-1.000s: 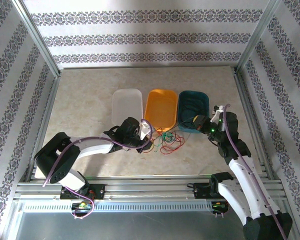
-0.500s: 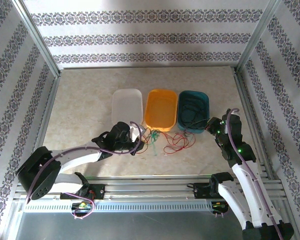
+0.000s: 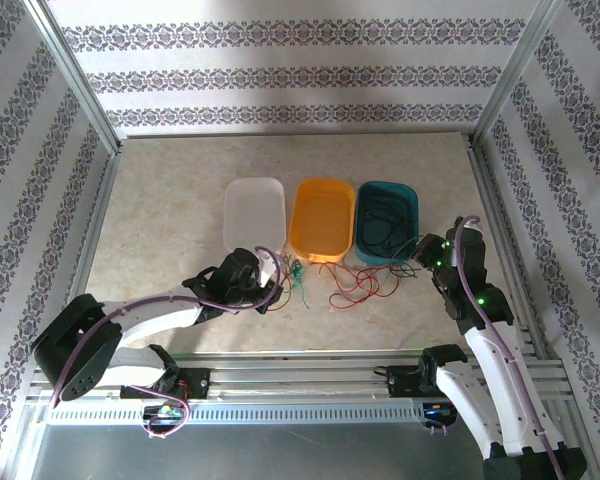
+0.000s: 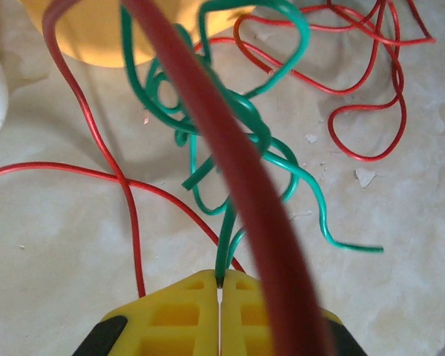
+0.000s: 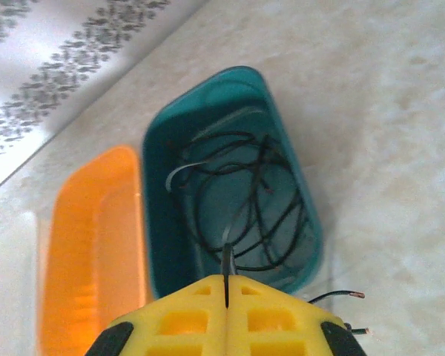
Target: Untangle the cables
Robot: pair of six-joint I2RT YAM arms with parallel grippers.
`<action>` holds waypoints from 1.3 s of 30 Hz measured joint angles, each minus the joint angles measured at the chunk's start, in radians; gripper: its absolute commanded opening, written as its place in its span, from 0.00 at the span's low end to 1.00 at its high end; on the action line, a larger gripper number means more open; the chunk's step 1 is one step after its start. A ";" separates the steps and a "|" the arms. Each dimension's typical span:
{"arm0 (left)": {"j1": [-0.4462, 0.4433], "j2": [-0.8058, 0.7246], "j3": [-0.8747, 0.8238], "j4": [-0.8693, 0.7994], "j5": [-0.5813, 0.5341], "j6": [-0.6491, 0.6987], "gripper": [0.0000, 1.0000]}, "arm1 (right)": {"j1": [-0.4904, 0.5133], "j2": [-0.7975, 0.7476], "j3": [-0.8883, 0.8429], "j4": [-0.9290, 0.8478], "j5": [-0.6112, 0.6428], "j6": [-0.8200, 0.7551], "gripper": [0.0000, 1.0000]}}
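Pinching the green cable [image 4: 241, 122] in the nearly closed left end effector [image 4: 219, 280], just in front of the orange tray [image 3: 323, 215]. Nipping a dark cable [image 5: 271, 222] in the closed right end effector [image 5: 226, 285], over the teal tray [image 5: 156, 237] right of the orange tray. Leaving the red cable [image 3: 355, 285] sprawled on the counter [image 3: 180, 200] before the orange tray.

**Dark Cable Pinched at the Teal Tray**

At the near edge, yellow plastic right gripper [image 5: 226, 285], closed flat on a thin dark cable [image 5: 227, 258] rising from the seam between the fingers. Just beyond, a teal oblong plastic tray [image 5: 157, 222] holding loose dark cable loops [image 5: 267, 178]. Just beside it on the left, an orange oblong plastic tray [image 5: 89, 245]. Right of the gripper, two short dark wire ends [image 5: 337, 297] with reddish tips, lying on the pale marbled tabletop [image 5: 386, 148]. Far left, patterned wallpaper [image 5: 67, 44].
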 measured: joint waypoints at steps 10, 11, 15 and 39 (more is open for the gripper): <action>-0.003 0.087 0.116 0.021 0.100 0.046 0.58 | 0.001 0.033 0.106 0.113 -0.344 -0.058 0.03; -0.003 0.087 0.126 0.023 0.112 0.050 0.59 | 0.002 0.043 0.114 0.130 -0.375 -0.050 0.04; -0.003 0.086 0.164 0.028 0.157 0.053 0.62 | 0.031 0.084 0.131 0.174 -0.444 -0.028 0.04; -0.007 0.233 0.316 0.101 0.262 0.079 0.60 | 0.151 0.217 0.121 0.570 -0.457 0.267 0.04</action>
